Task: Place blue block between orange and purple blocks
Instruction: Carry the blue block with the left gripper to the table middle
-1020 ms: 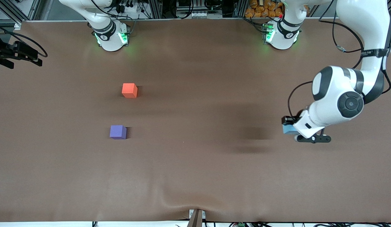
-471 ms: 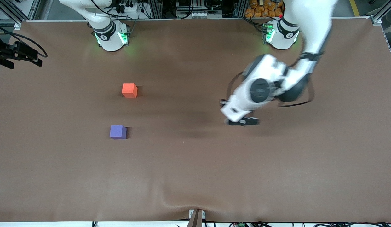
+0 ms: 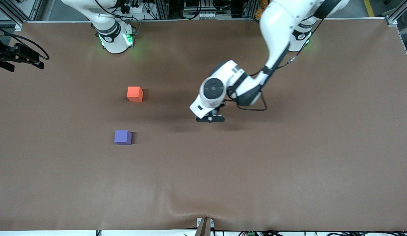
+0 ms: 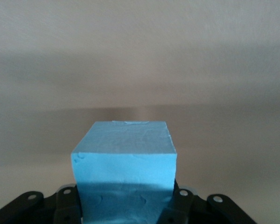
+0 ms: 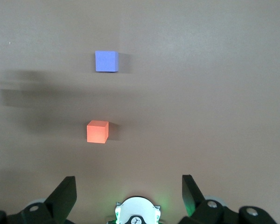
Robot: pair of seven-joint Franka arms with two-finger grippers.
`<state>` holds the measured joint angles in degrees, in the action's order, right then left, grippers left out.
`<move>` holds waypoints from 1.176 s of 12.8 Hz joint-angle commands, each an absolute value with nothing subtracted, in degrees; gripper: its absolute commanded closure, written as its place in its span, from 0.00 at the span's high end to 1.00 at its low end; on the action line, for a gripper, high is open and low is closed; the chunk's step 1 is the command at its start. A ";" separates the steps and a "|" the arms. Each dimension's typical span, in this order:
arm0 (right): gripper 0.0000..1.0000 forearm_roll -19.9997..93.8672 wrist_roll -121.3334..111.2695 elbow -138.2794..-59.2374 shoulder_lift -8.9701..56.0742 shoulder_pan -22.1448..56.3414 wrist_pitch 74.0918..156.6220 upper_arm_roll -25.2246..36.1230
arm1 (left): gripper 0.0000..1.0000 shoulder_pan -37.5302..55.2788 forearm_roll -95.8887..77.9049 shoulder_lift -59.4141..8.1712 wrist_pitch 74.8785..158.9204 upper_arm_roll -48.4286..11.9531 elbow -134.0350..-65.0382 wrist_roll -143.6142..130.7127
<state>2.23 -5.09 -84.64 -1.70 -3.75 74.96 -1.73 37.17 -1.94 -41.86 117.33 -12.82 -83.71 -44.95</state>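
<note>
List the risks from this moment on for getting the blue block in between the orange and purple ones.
1. The gap between the orange block and the purple block looks modest, so the left hand could nudge either cube while lowering.
2. The blue block sticks well out of the left hand, held near one end, so it might tilt or slip on release.
3. The right hand waits open high over the table's left edge.

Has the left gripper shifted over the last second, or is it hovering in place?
Yes. The left gripper, shut on the blue block, has swept from the left arm's end of the table toward the orange block and purple block.
</note>
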 commanded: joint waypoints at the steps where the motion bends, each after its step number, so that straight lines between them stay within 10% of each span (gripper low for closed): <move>1: 1.00 2.02 -5.71 -84.20 -1.67 -4.31 74.36 -2.11 | 0.00 45.94 -0.35 -45.16 119.43 -6.17 -81.65 -47.28; 4: 1.00 2.02 -5.71 -84.29 -1.67 -4.39 74.36 -2.11 | 0.08 49.57 -0.26 -47.11 121.29 -3.61 -81.65 -48.86; 6: 1.00 2.02 -5.71 -84.29 -1.58 -4.31 74.36 -2.02 | 1.00 49.48 -0.09 -46.59 121.29 -3.43 -81.65 -48.69; 15: 1.00 1.41 -5.80 -84.02 4.63 -3.43 74.62 -2.28 | 1.00 41.51 0.88 -27.36 113.83 1.32 -81.91 -45.72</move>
